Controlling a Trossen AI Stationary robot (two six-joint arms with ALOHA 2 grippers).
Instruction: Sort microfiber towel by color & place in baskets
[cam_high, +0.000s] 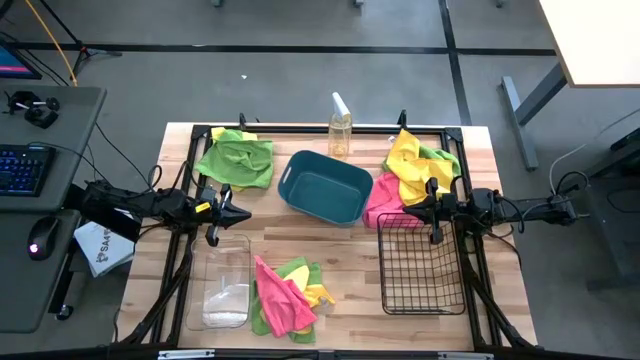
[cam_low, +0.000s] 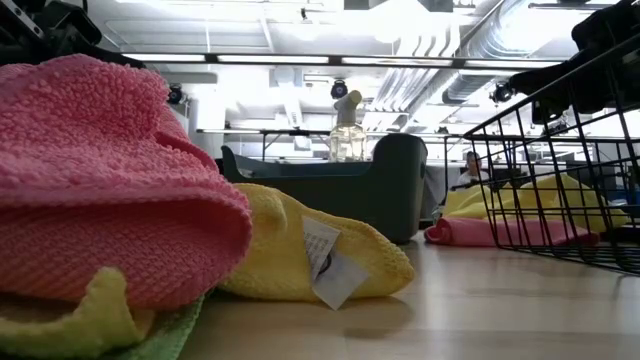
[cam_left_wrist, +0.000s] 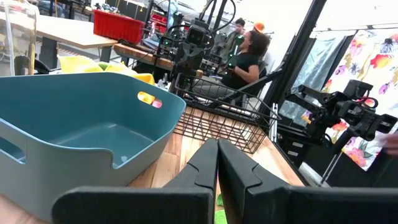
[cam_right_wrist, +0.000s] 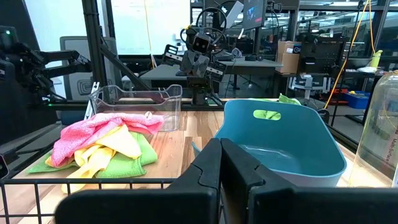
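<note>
The teal tub (cam_high: 325, 186) sits mid-table, the black wire basket (cam_high: 420, 263) at the right near side, the clear tub (cam_high: 224, 280) at the left near side. A pink, yellow and green towel pile (cam_high: 285, 296) lies between the clear tub and the wire basket. A green towel (cam_high: 236, 158) lies far left; yellow, green and pink towels (cam_high: 408, 178) lie far right. My left gripper (cam_high: 243, 212) hovers left of the teal tub, shut and holding nothing. My right gripper (cam_high: 411, 210) hovers over the wire basket's far edge, shut and holding nothing.
A clear spray bottle (cam_high: 340, 127) stands at the far edge behind the teal tub. A dark frame runs around the table edges. Bare wood shows between the teal tub and the near towel pile. People sit in the room beyond the table (cam_left_wrist: 247, 57).
</note>
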